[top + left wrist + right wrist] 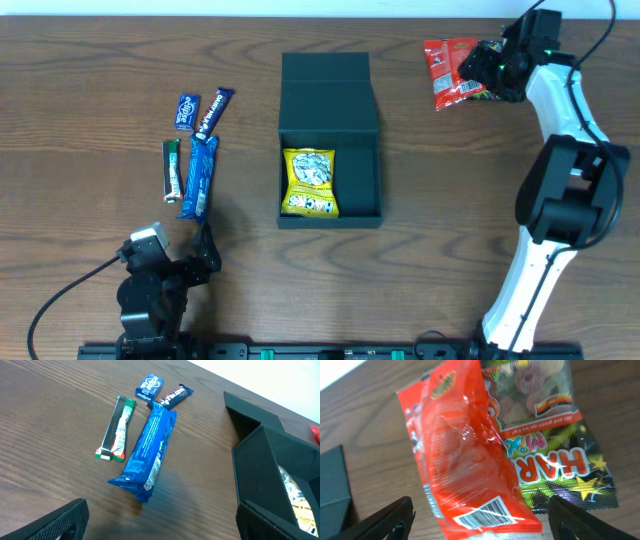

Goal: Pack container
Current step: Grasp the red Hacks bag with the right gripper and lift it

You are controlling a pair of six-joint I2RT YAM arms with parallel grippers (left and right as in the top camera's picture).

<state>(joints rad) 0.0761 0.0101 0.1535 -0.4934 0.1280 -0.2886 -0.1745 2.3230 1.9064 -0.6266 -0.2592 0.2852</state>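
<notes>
The red packet [465, 465] is lying right under your right tool [480, 522], its fingers spread either side, pinching nothing. You're lining up the pick: next, close on it and carry it to the open container [326, 95] sitting mid table [100, 60]. Your left tool [160, 522] is waiting, spread too.

"MIX" and "HAR…" in bright letters on the black candy bag [560, 467], partly under the red packet [465, 460]
</notes>
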